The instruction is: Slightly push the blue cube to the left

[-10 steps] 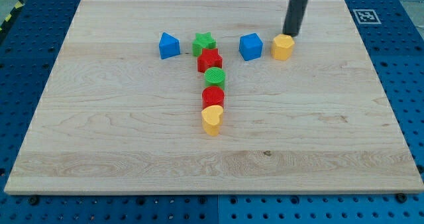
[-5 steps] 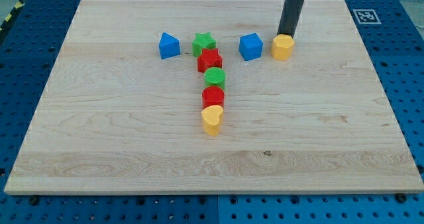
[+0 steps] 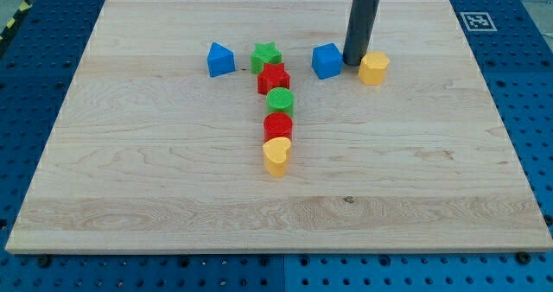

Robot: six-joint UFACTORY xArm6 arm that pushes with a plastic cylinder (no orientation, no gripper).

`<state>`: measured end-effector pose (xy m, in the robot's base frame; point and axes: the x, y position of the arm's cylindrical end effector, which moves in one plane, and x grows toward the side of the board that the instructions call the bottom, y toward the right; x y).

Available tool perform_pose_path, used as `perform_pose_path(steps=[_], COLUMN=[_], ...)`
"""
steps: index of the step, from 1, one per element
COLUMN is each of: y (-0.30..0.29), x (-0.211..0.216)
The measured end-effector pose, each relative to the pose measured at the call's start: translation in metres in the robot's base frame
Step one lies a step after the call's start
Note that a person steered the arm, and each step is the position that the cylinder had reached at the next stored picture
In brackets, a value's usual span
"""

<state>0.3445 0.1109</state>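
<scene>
My tip [image 3: 354, 63] stood between the blue cube [image 3: 327, 60] and the yellow block [image 3: 373, 68], far on the bench [image 3: 155, 197] and right of centre. I judged that it stood there for a plain reason: to send the cube left, the push had to come from the cube's right side, and that was the side the tip was on. The tip was just beside the cube's right face; whether it touched I could not tell. The yellow block lay just beside the tip on its right, a little nearer than the cube, apart from the cube itself.

I had no pincer to open or close; the arm ended in a dark rod, upright, holding nothing, so it could only shove.

The cube sat flat on the bench, a small bright blue block turned a little so that one corner faced near. Left of it, across a gap of bare wood, stood a green star [image 3: 266, 55], and further left a second blue block [image 3: 220, 60] with a peaked top. From the star a line ran toward the near edge: red star [image 3: 273, 77], green block [image 3: 280, 100], red block [image 3: 278, 125] and yellow heart [image 3: 276, 155].

I judged the gap to the green star roomy enough for a slight push, though a long one would have run the cube into it. The cube's turned stance meant an off-centre push might spin it rather than slide it straight.
</scene>
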Motion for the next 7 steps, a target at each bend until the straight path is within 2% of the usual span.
perform_pose_path(steps=[7], y=[-0.023], x=[0.000])
